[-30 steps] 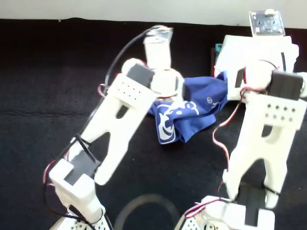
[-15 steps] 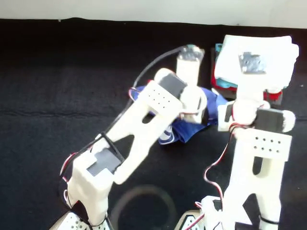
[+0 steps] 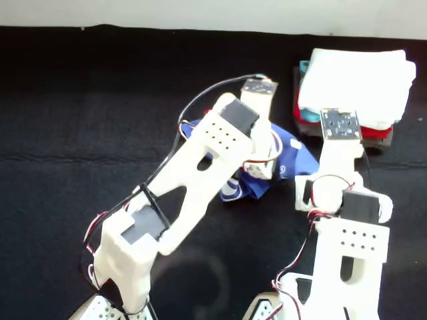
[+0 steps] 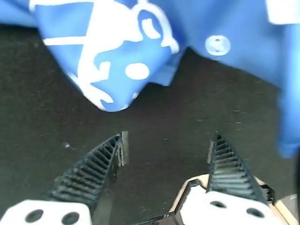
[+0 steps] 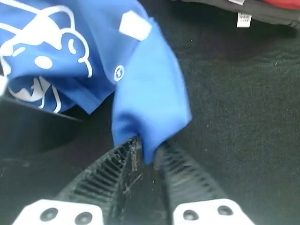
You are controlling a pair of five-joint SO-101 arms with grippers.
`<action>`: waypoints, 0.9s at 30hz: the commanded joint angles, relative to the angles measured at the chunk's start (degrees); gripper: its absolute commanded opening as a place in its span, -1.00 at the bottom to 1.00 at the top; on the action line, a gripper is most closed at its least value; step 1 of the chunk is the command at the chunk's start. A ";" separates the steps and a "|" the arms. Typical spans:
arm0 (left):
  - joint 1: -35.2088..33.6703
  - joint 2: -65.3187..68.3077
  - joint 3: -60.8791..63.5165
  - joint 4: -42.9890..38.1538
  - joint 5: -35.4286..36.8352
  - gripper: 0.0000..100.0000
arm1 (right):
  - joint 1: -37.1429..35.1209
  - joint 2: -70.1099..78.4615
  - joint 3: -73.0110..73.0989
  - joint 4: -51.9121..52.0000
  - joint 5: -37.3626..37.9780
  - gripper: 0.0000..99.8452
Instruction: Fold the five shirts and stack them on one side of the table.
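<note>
Fingers [image 4: 93, 168] spread wide, the left hand [image 4: 168, 138] hangs empty over the black cloth-covered table [image 3: 73, 120], just short of the crumpled blue printed shirt [image 3: 293, 157]. The right hand [image 5: 147, 147] pinches a fold of that shirt. Beyond it sits a stack of folded shirts [image 3: 353, 77], white on top.

blue shirt [image 3: 297, 157] partly behind L arm [image 3: 200, 160], stack [image 3: 353, 77] front behind R arm [image 3: 350, 243]

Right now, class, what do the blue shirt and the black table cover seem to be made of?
The blue shirt: soft matte knit, probably cotton; it drapes and creases. The black table cover: matte cloth, possibly felt; faintly fuzzy, no shine.
</note>
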 commanded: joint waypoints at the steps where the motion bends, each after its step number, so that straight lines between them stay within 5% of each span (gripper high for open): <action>1: 1.54 -0.66 -3.65 -1.14 0.44 -0.45 | 0.66 -2.86 -0.66 3.47 0.53 -0.45; 9: 6.81 2.33 -3.38 -12.40 0.18 -0.45 | 4.79 -13.05 -0.92 5.93 0.53 -0.39; 19: 10.95 17.89 -13.58 -17.05 0.35 -0.45 | 45.05 -8.66 -0.84 -0.04 8.26 -0.39; 27: 13.41 33.45 -37.85 -17.14 0.35 -0.45 | 59.12 -4.18 -0.92 -0.92 8.26 -0.39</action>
